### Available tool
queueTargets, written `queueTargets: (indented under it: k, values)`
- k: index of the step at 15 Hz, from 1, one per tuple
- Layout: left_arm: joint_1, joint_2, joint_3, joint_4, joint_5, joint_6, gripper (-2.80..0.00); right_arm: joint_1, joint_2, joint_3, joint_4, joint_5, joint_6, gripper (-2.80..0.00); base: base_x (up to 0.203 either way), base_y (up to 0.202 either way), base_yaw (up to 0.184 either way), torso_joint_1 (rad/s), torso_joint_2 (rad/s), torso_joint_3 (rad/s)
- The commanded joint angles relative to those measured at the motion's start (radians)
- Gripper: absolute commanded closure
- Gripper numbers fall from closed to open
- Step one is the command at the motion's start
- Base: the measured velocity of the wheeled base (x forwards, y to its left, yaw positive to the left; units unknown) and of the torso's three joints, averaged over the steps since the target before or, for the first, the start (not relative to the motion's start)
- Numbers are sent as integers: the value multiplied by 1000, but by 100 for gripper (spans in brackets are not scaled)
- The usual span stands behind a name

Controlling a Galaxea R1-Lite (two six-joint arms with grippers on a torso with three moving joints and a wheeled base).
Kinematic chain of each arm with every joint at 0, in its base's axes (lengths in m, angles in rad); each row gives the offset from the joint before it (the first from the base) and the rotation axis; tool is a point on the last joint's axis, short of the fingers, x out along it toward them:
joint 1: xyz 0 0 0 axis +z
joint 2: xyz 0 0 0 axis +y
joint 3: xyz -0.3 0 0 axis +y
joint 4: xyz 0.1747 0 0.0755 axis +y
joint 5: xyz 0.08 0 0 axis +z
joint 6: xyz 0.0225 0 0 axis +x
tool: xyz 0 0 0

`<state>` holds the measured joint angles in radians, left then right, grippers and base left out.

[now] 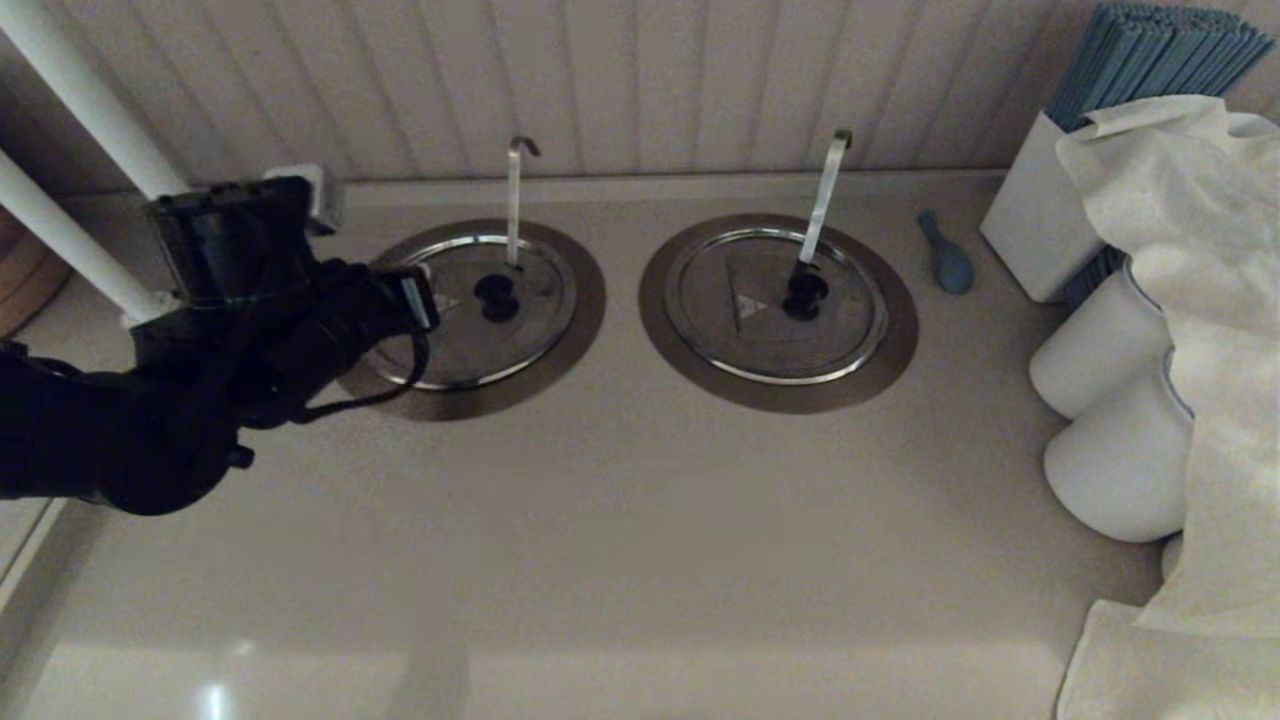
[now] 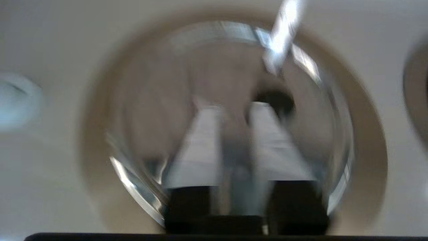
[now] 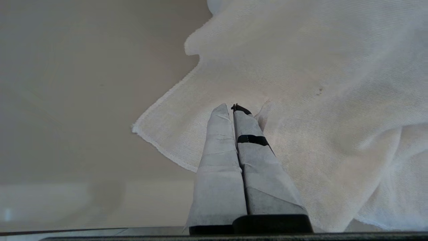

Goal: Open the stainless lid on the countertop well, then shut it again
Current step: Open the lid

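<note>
Nearest the head camera: bare beige countertop (image 1: 620, 560), with a white cloth (image 1: 1180, 330) draped down its right edge over two white round containers (image 1: 1110, 420). Behind those, a white box (image 1: 1035, 230) of blue sticks and a small blue object (image 1: 948, 255) lying on the counter.

Further back, toward the panelled wall: the stainless lid (image 1: 485, 315) lying flat and closed on the countertop well (image 1: 585, 300), black centre knob (image 1: 497, 297) up, thin grey hooked handle (image 1: 514, 200) rising at its far rim. Just to the right, well apart from the arm: the twin lid (image 1: 775, 315) with its wider, whiter leaning handle (image 1: 825, 195).

Left gripper (image 2: 230, 110) over the near-left part of the stainless lid, dark arm covering that side of the flange in the head view. Fingers (image 2: 200, 144) apart, pointing toward the knob; apparently not yet touching it, though the blur in the left wrist view leaves that unsure.

Right gripper (image 3: 232, 108) parked above the white cloth at the counter's right, wrapped fingers pressed together, holding nothing.
</note>
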<state>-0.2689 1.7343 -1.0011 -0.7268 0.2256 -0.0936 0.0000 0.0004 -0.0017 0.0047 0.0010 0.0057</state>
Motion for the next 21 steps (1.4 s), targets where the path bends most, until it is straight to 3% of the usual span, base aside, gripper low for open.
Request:
queueTargets:
  k: [1, 6, 9, 10, 12, 17, 21]
  values:
    - [-25, -20, 26, -4, -1, 0, -280, 0, 0, 0, 0, 1, 0, 0, 0, 0, 0, 0, 0, 0]
    - [-105, -123, 97, 8, 1, 45, -280, 0, 0, 0, 0, 1, 0, 0, 0, 0, 0, 0, 0, 0]
    - [-142, -33, 128, -22, 2, 46, -280, 0, 0, 0, 0, 1, 0, 0, 0, 0, 0, 0, 0, 0]
    - [-146, 18, 136, -75, 4, 48, -280, 0, 0, 0, 0, 2, 0, 0, 0, 0, 0, 0, 0, 0]
    - [-151, 127, 146, -294, 10, 53, -280, 0, 1, 0, 0, 2, 0, 0, 0, 0, 0, 0, 0, 0]
    - [-151, 200, 90, -339, 21, 54, -280, 0, 0, 0, 0, 1, 0, 0, 0, 0, 0, 0, 0, 0]
    - [-145, 295, -6, -344, 108, 51, -280, 0, 1, 0, 0, 1, 0, 0, 0, 0, 0, 0, 0, 0]
